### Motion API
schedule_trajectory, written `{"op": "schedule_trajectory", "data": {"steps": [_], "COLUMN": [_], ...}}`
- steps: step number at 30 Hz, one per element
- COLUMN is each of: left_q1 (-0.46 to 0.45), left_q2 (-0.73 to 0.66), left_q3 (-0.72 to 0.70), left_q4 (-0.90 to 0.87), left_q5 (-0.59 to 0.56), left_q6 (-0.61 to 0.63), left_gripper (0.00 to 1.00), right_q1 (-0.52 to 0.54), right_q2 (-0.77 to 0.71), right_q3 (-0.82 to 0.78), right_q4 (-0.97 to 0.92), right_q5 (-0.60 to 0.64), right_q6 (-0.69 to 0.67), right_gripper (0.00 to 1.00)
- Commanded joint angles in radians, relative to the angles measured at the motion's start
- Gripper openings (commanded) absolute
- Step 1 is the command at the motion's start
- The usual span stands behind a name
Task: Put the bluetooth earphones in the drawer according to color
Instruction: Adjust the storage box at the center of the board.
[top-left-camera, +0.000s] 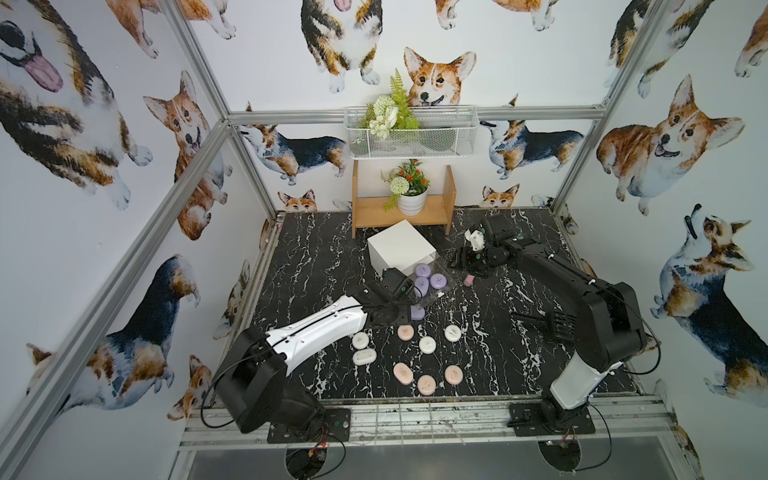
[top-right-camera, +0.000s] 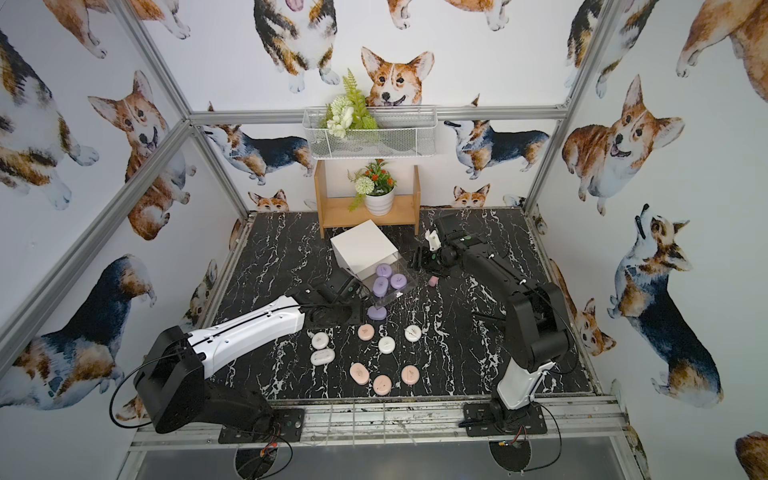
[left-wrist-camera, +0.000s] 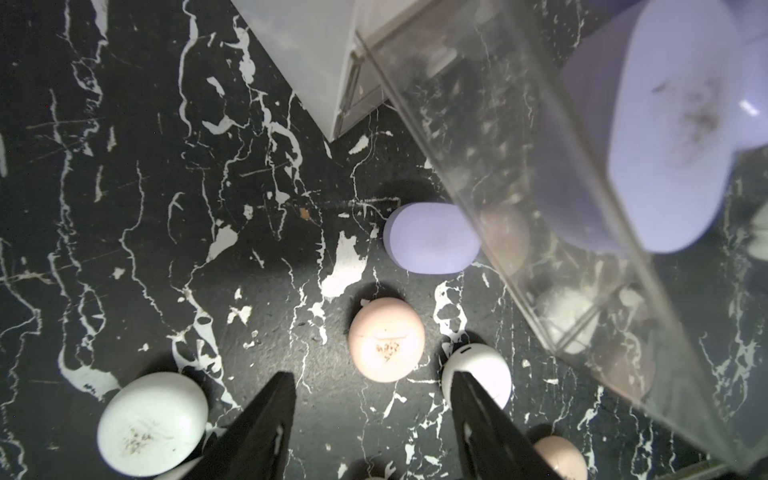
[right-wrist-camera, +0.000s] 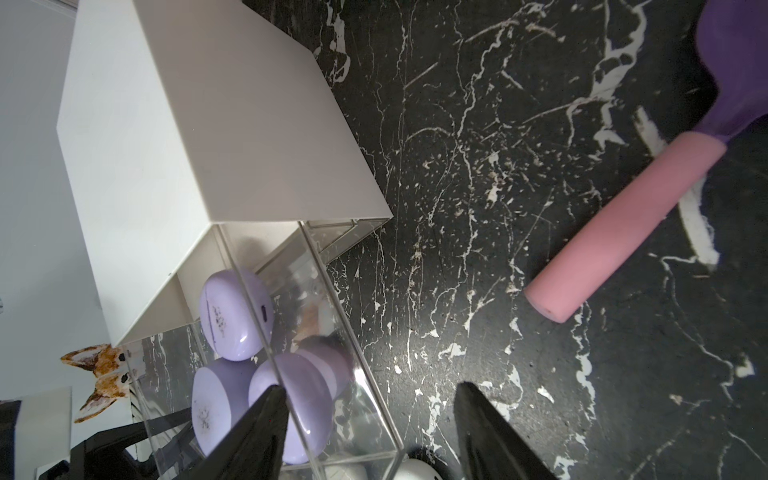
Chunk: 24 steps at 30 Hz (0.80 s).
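Lilac earphones (top-left-camera: 421, 286) lie in the drawer's (top-left-camera: 399, 245) pulled-out clear tray (top-left-camera: 441, 296).

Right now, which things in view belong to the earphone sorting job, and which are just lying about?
Job:
- purple cases in the open drawer
- loose purple case
- white cases
- pink cases
- white cabinet

Lying about:
- toy fork
- wooden shelf
- potted plant
- wire basket of flowers

TEXT: nothing is reading legibly | MARKS: smudged dark marks are showing on the lids of the pink case (left-wrist-camera: 386, 338), white case (left-wrist-camera: 151, 424) and purple case (right-wrist-camera: 235, 316), too blurred to read
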Motion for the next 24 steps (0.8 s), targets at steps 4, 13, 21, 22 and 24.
{"op": "schedule_trajectory", "data": {"steps": [4, 13, 21, 22, 24], "left_q1": [0.001, 0.001, -0.007, -0.011, -0.023], "left_q2": [0.003, -0.016, 0.001, 0.008, 0.028], "left_q3": [0.0, -0.011, -0.031, -0.028, -0.021], "left_q4": [0.042, 0.041, 0.093, 0.1, 0.113], "left_q5": [0.009, -0.004, 0.01, 0.012, 0.012], "left_q6": [-0.018, -0.027, -0.041, -0.042, -0.044], "left_gripper": [0.66, 0.67, 0.67, 0.67, 0.67], "right_q1": [-0.002, -0.017, -0.034, -0.034, -0.034], "right_q2": [0.038, 0.066, 0.066, 0.059, 0.046], "right_q3": [0.026, 0.081, 0.107, 0.104, 0.105], "right_q4": [-0.059, -0.082, -0.057, -0.05, -0.043], "right_q5": [0.135, 0.21, 0.162, 0.152, 0.142], "right_q6": [-0.005, -0.004, 0.014, 0.015, 0.018], "right_gripper": [0.68, 0.68, 0.68, 0.68, 0.68]}}
